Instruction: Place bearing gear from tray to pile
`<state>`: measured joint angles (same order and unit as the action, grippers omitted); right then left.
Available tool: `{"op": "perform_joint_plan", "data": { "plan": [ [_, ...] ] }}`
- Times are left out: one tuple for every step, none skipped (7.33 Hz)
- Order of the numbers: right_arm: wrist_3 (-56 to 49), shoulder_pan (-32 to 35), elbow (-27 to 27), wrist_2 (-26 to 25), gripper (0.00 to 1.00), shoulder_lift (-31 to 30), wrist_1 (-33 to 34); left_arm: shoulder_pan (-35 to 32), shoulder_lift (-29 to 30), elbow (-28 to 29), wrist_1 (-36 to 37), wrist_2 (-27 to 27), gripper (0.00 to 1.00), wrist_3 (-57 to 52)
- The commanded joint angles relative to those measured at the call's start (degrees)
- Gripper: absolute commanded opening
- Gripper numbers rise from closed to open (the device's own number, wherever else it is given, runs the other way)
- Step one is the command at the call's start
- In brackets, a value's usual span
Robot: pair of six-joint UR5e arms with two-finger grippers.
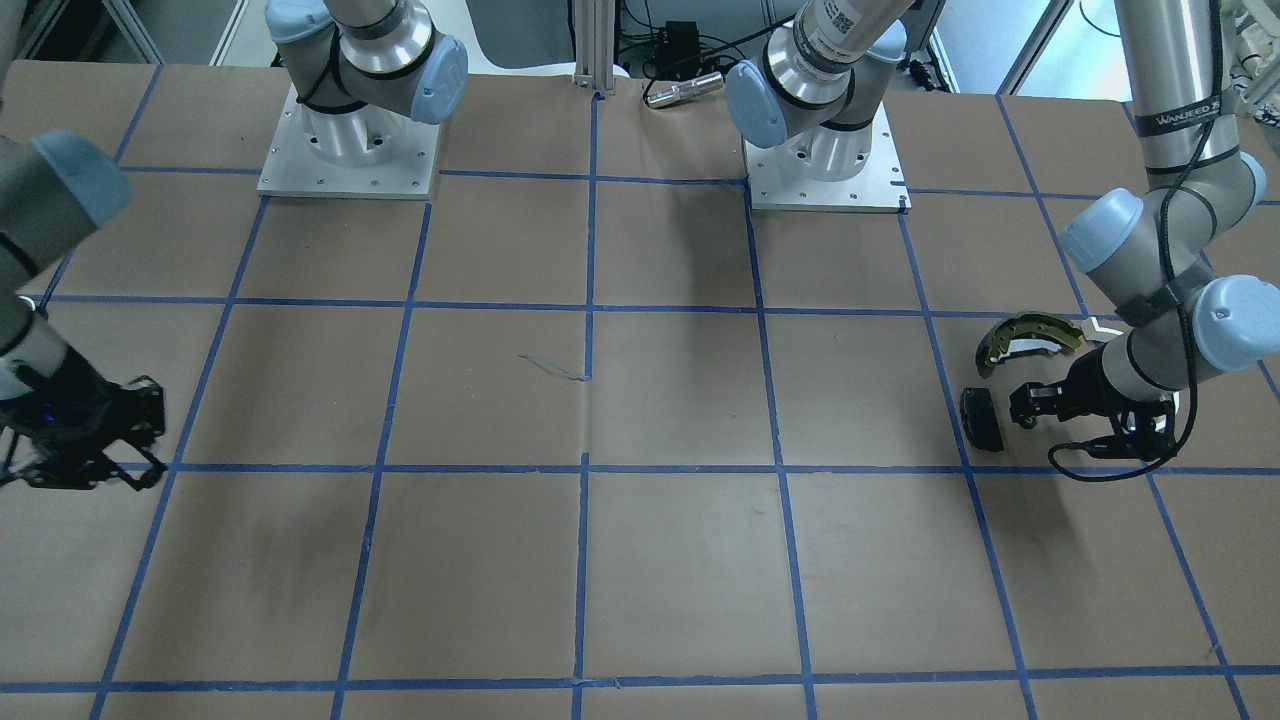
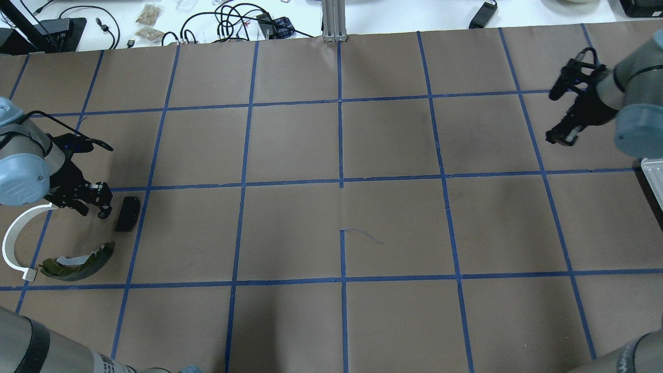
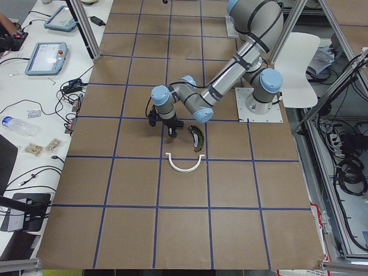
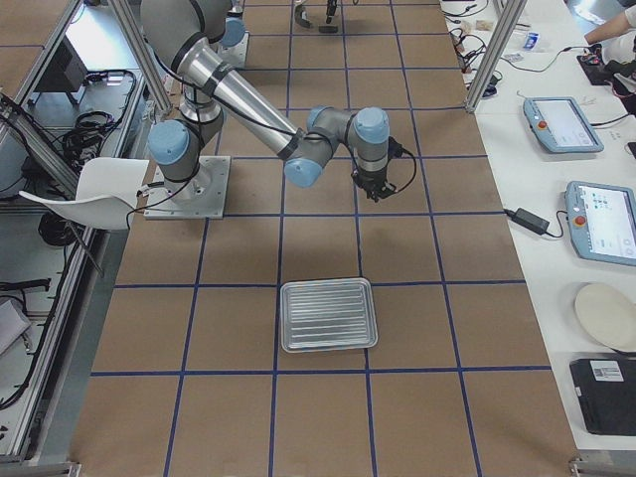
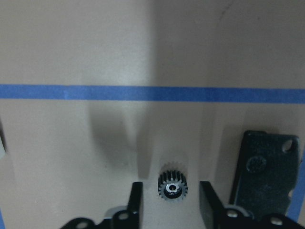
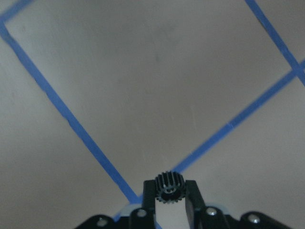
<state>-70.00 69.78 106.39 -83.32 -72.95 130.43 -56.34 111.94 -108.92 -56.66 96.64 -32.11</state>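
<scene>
Clamping a bearing gear [image 6: 169, 185], right gripper [image 6: 169, 189] above table [image 6: 143, 71]; left gripper [image 5: 171, 187] spread, seemingly clear, around second gear [image 5: 172, 185].

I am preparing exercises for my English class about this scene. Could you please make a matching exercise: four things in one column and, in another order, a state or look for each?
Things:
1. left gripper
2. right gripper
3. tray
4. brake shoe

States or looks:
a. olive-gold and curved
b. shut on the gripped gear
c. silvery and ribbed
d. open, with the loose gear lying between its fingers

Pairs: 1-d, 2-b, 3-c, 4-a
</scene>
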Motion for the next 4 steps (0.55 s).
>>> {"op": "perform_joint_plan", "data": {
  "plan": [
    [27.69,17.24,0.04,-2.27,0.09,0.44,0.70,-1.05,-1.54,0.72,-2.39,-0.05,1.00,0.90],
    [38.86,23.50,-0.04,-2.28,0.10,0.44,0.61,-1.83,-2.85,0.98,-2.93,-0.22,1.00,2.38],
    [49.67,31.91,-0.22,-2.63,0.15,0.61,0.70,-4.10,-4.17,1.33,-3.02,-0.23,1.00,4.75],
    [57.79,39.05,-0.92,-6.98,0.21,2.27,1.22,-6.65,-5.23,2.12,-5.46,-0.14,1.00,8.16]
  ]
}}
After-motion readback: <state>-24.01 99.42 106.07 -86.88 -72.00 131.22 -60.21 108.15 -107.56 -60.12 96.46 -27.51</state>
